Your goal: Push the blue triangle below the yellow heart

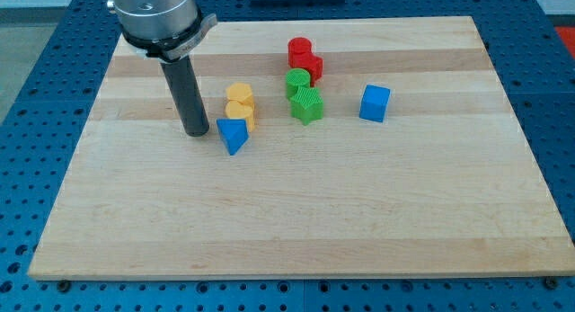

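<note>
We begin at the view's bottom, where the wooden board [296, 231] lies bare and pale; it rests on a blue perforated table [27, 123] that shows around its edges.

Moving up, the first thing we meet is the blue triangle [233, 135], left of the board's middle; it sits just below the yellow heart [241, 113] and appears to touch its lower edge, offset a little toward the view's left. Our rod [186, 92] stands upright just to the left of the triangle; my tip [195, 132] rests on the board beside the triangle's left corner, very close, though we cannot tell whether the two touch. We carry no jaws at all, only this plain rod, so nothing is grasped.

Behind the heart sits a second yellow block [239, 93], pressed against it; its shape we cannot make out exactly.

To the view's right, at about the same depth as the heart, stands a green star-like block [307, 105]; directly above it and touching is another green block [297, 80]; further right and apart from the rest is a blue cube [375, 103].

Farthest back are two red blocks, one [311, 66] touching the upper green block, the other [299, 49] behind and against it.

We see no containers on the board; every block lies loose on the wood.
</note>
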Controlling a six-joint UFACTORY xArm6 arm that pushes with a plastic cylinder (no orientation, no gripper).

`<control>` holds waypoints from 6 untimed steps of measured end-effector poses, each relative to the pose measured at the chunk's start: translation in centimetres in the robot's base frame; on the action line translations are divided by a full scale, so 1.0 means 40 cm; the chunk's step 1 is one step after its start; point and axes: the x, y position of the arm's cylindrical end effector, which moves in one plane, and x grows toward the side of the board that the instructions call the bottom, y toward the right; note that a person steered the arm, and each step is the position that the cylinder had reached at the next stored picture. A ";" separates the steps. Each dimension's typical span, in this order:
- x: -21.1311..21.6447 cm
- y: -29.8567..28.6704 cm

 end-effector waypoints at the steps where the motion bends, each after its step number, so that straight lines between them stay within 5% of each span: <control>1: 0.000 0.013; 6: 0.000 0.032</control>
